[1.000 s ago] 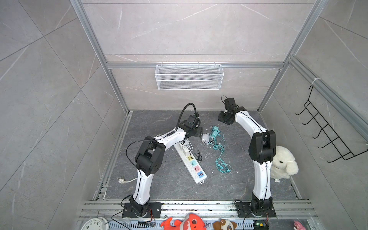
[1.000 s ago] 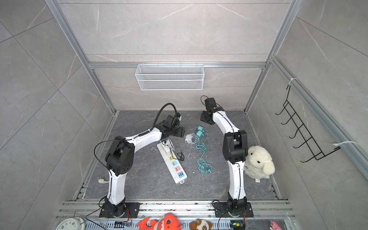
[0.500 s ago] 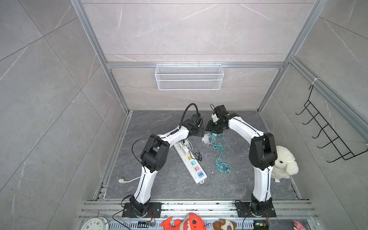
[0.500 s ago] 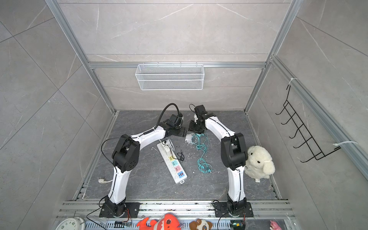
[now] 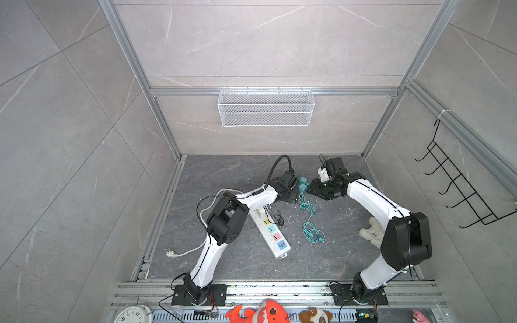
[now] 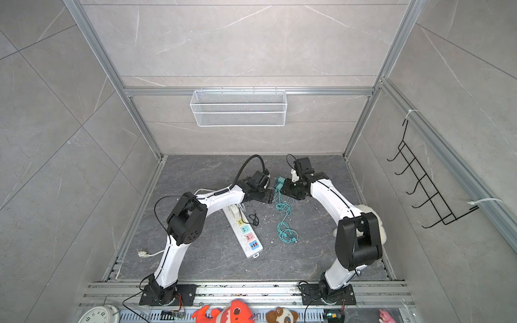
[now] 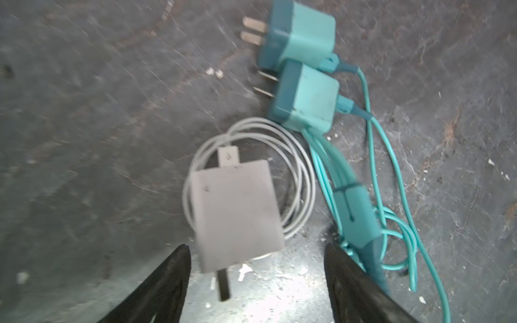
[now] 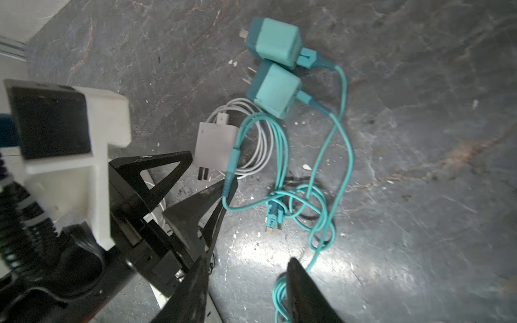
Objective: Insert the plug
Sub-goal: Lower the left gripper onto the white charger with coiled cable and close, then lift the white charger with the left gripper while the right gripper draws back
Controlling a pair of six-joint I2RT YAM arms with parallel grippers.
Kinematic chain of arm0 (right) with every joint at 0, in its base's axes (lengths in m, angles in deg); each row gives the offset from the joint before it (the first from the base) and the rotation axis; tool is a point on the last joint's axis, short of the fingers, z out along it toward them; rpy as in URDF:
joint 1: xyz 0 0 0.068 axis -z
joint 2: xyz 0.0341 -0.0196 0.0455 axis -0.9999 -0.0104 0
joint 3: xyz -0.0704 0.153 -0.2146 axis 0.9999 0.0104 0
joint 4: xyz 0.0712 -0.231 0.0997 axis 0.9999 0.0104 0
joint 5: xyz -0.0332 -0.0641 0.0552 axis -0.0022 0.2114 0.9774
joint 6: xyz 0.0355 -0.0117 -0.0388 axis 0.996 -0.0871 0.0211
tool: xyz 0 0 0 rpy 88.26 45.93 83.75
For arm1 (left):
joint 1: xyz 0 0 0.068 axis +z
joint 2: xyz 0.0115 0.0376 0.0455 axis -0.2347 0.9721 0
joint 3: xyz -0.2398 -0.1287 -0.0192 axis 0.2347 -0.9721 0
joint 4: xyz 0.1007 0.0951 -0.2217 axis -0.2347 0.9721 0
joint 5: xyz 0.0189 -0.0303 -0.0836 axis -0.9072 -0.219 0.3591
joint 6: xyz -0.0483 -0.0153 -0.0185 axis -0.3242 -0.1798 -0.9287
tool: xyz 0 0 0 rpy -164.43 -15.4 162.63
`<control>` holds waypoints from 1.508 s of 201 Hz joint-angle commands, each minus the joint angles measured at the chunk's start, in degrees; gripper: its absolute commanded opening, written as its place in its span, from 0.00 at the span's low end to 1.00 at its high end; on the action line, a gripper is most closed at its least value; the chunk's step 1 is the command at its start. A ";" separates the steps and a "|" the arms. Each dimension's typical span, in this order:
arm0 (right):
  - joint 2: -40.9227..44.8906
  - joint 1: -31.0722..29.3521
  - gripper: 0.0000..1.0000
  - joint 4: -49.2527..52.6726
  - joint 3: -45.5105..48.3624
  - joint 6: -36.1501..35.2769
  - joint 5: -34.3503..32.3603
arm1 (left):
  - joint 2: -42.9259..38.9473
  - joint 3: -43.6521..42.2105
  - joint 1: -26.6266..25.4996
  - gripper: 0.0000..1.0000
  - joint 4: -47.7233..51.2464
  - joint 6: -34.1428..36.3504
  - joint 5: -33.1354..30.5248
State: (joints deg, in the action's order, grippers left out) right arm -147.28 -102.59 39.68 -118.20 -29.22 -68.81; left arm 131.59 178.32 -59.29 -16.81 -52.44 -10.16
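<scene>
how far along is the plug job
Done: only the approach. The left gripper is open, jaws either side of the white charger lying on the floor, ungripped. The right gripper holds nothing. Still to do: grasp it, carry it to the power strip, push it in.

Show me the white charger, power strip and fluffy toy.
white charger (image 7: 236, 215): left wrist view, its flat face.
power strip (image 5: 275, 237): in a top view, pink socket.
fluffy toy (image 5: 370, 231): in a top view, white fur.

Wire basket (image 5: 265, 109) on wall; white plush (image 5: 369, 233) on floor.
</scene>
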 commanded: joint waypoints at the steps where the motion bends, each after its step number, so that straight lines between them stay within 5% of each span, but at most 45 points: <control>1: 5.05 0.85 0.48 0.14 3.61 -2.02 0.36 | 0.99 1.48 -0.08 0.77 0.85 -1.79 -2.06; 155: 19.67 8.73 0.48 3.15 16.24 -7.57 5.41 | 9.27 11.06 -1.40 0.69 8.99 -1.90 -6.96; 198: 20.87 9.13 0.48 3.84 17.07 -7.41 4.59 | 10.40 14.35 -1.40 0.49 12.93 -0.64 -6.59; 228: 22.21 9.23 0.48 4.87 17.77 -7.03 4.07 | 7.87 15.15 -1.31 0.42 13.86 2.73 -8.59; 303: 31.54 9.32 0.49 11.33 21.31 -5.13 0.62 | 3.01 23.64 2.93 0.42 15.76 15.23 -12.69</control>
State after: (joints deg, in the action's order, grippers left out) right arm -119.33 -93.50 46.50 -98.62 -35.43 -65.49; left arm 140.12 197.77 -59.13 -0.90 -43.85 -20.47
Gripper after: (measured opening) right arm 0.485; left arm 0.533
